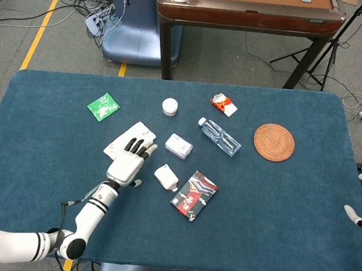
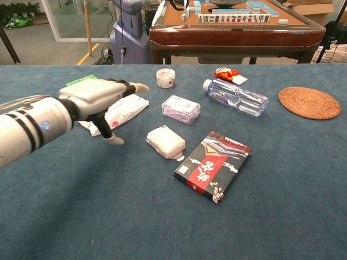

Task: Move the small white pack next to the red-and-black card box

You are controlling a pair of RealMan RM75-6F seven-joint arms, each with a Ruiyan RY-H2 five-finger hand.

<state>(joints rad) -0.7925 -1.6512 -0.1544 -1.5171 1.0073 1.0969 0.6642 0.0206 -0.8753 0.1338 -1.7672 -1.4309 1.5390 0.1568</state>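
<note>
The small white pack (image 1: 166,177) (image 2: 166,142) lies flat on the blue table cloth (image 1: 276,207), just left of the red-and-black card box (image 1: 194,195) (image 2: 213,164), with one corner close to the box's edge. My left hand (image 1: 128,162) (image 2: 100,97) hovers to the left of the pack, apart from it, fingers spread and holding nothing. At the right edge of the head view only white bits of my right hand (image 1: 359,216) show beside the table; how its fingers lie is hidden.
A white-and-pink pouch (image 1: 129,142) (image 2: 122,108) lies under the left hand's fingertips. Behind the pack are a wrapped tissue pack (image 1: 179,146) (image 2: 181,108), a white jar (image 1: 169,106), a lying water bottle (image 1: 219,136) (image 2: 236,97), a red snack (image 1: 223,104), a green sachet (image 1: 103,106) and a woven coaster (image 1: 273,142).
</note>
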